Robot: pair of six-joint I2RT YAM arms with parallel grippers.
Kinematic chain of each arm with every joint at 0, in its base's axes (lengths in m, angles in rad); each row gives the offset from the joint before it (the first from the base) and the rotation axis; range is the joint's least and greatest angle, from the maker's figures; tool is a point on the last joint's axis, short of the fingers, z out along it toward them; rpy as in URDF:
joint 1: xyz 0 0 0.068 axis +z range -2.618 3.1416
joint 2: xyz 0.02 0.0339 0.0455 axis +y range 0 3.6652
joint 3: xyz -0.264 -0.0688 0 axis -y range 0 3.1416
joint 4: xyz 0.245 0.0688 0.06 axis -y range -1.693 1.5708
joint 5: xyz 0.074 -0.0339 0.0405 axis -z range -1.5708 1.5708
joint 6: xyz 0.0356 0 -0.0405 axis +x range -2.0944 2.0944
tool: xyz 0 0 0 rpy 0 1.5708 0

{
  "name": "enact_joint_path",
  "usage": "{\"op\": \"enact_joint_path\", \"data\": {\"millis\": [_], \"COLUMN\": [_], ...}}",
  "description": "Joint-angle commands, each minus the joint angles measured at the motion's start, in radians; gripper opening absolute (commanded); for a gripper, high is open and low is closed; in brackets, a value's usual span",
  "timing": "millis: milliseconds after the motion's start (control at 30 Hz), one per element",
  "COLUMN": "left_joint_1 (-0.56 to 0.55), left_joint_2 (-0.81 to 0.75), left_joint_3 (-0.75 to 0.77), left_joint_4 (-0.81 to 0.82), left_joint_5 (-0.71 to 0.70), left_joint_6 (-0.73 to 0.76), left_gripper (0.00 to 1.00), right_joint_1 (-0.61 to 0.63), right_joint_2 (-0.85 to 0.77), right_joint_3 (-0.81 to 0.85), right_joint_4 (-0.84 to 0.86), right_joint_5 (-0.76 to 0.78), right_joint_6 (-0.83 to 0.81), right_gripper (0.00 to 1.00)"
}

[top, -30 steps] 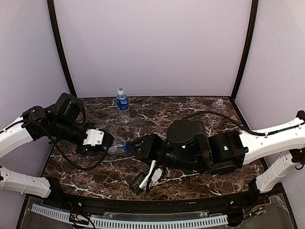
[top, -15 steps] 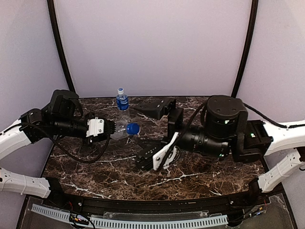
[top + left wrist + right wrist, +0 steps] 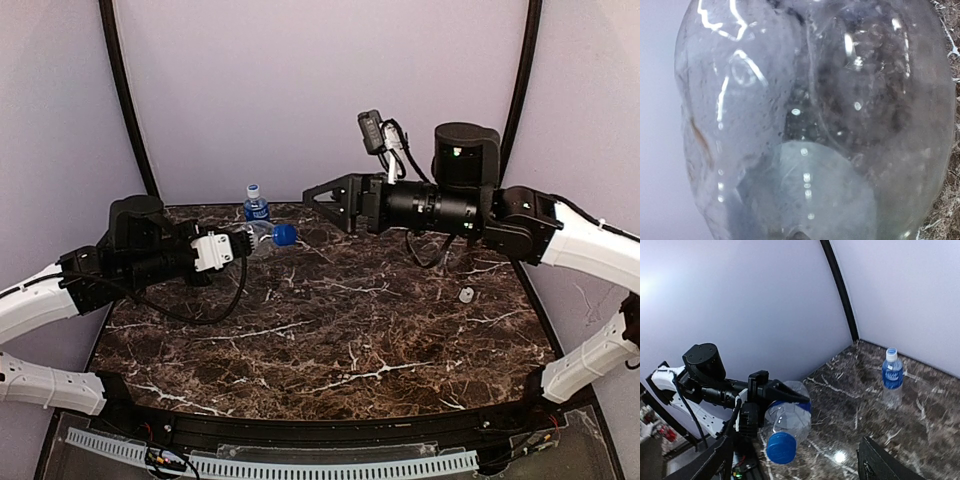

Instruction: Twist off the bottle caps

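Observation:
My left gripper is shut on a clear bottle held on its side above the rear left of the table. Its blue cap points right, still on the neck. In the right wrist view that bottle and its cap face the camera. The left wrist view is filled by the bottle's clear wall, which hides the fingers. My right gripper hangs open and empty, high over the rear, apart from the cap. A blue-labelled bottle with a pale cap stands at the back. A small white cap lies loose on the right.
The dark marble table is enclosed by pale walls with black corner posts. The right arm stretches across the rear right above the table. The blue-labelled bottle stands near the back wall.
My right gripper has opened, let go of the blue cap and risen toward the back. The left gripper has carried the bottle up and rearward. The white cap on the right has come into view.

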Motion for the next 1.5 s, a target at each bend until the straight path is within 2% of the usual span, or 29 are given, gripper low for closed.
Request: {"op": "enact_joint_path", "data": {"millis": [0,67,133,333,500,833,1067,1233,1300,1400,1467], "left_joint_1": [-0.002,-0.002,-0.002,-0.003,-0.004,-0.003,-0.004,-0.004,-0.004,-0.004,-0.004], "left_joint_2": [-0.008,-0.006,-0.005,-0.005,-0.004,0.003,0.004,-0.003,-0.010,-0.021,-0.026], "left_joint_3": [-0.038,-0.046,-0.051,-0.059,-0.061,-0.062,-0.058,-0.068,-0.072,-0.069,-0.059], "left_joint_4": [0.128,0.134,0.138,0.142,0.144,0.159,0.155,0.145,0.135,0.095,0.044], "left_joint_5": [-0.107,-0.114,-0.116,-0.125,-0.126,-0.145,-0.140,-0.125,-0.113,-0.064,-0.020], "left_joint_6": [0.076,0.099,0.111,0.132,0.135,0.139,0.138,0.138,0.134,0.115,0.090], "left_gripper": [0.29,0.29,0.29,0.29,0.29,0.29,0.30,0.29,0.29,0.29,0.29], "right_joint_1": [-0.010,-0.015,-0.022,-0.028,-0.032,-0.033,-0.033,-0.037,-0.038,-0.033,-0.016], "right_joint_2": [0.070,0.113,0.152,0.229,0.252,0.265,0.277,0.274,0.271,0.264,0.248], "right_joint_3": [0.040,0.066,0.099,0.184,0.185,0.172,0.187,0.174,0.170,0.162,0.153], "right_joint_4": [-0.093,-0.102,-0.127,-0.142,-0.146,-0.196,-0.183,-0.166,-0.162,-0.141,-0.122], "right_joint_5": [-0.063,-0.109,-0.131,-0.197,-0.217,-0.224,-0.222,-0.217,-0.214,-0.214,-0.200], "right_joint_6": [0.443,0.456,0.456,0.434,0.441,0.440,0.418,0.394,0.358,0.210,0.023], "right_gripper": [0.87,0.92,0.93,0.69,0.52,0.50,0.24,0.10,0.00,0.00,0.00]}}
